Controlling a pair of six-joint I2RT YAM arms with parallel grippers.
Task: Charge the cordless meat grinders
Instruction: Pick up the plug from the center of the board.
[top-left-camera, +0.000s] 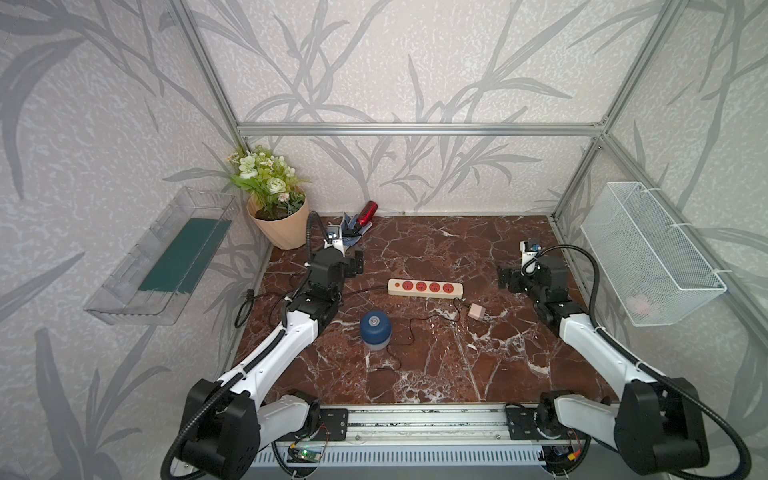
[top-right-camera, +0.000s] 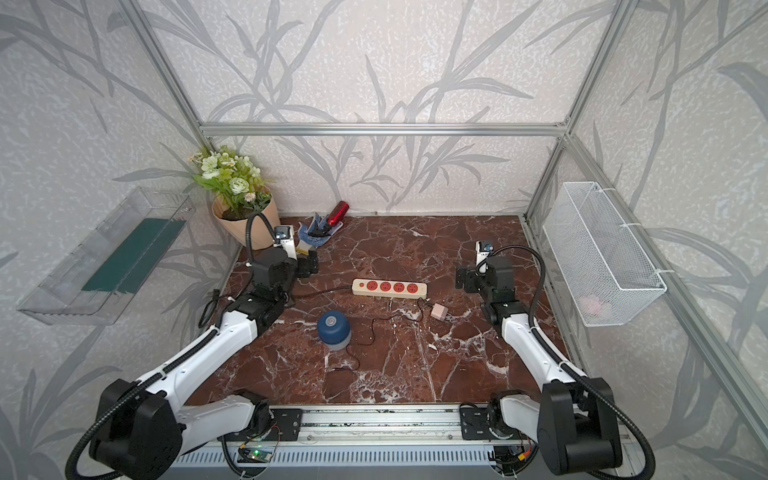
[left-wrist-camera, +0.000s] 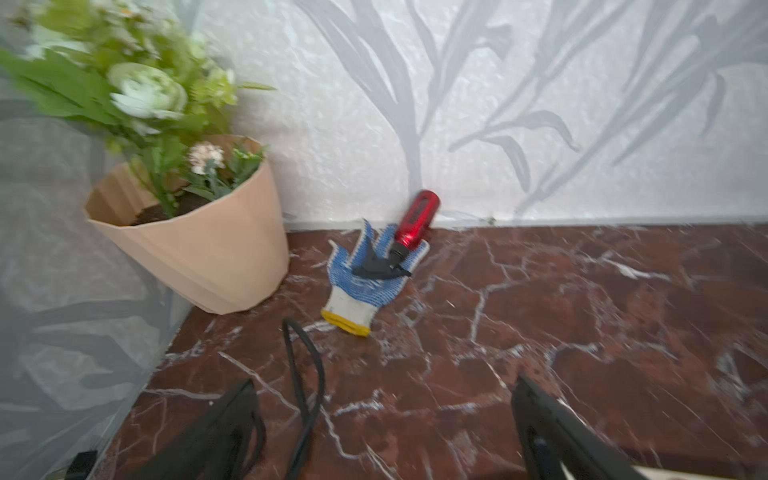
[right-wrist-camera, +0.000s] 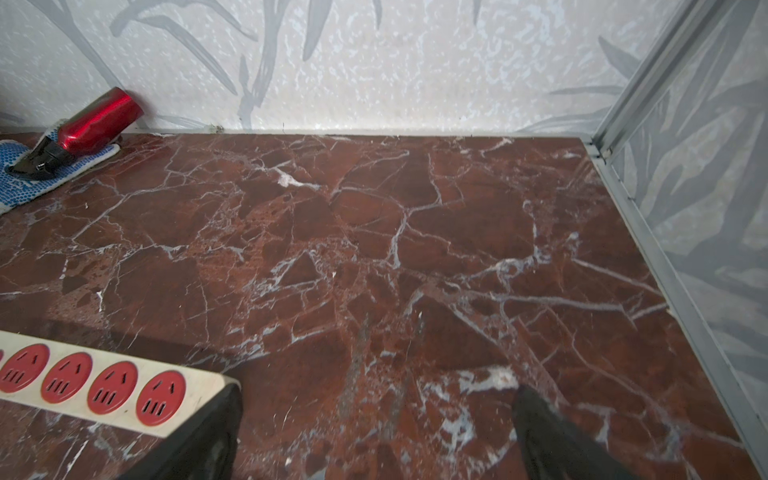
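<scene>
1. Grinder (top-left-camera: 375, 329) stands low centre in both top views, thin cable (top-left-camera: 409, 332) loose beside it; a careless reach could snag it and tip the grinder
2. Adapter (top-left-camera: 476, 311) lies unplugged near strip (top-left-camera: 424, 287); it may skid when pinched
3. Left gripper (top-left-camera: 356, 264) and right gripper (top-left-camera: 504, 280), mid-frame: both wide, empty

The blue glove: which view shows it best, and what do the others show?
The left wrist view: the glove lies whole, yellow cuff included, with the red bottle partly on it. The right wrist view cuts it off at the picture's edge; both top views show it small and far.
</scene>
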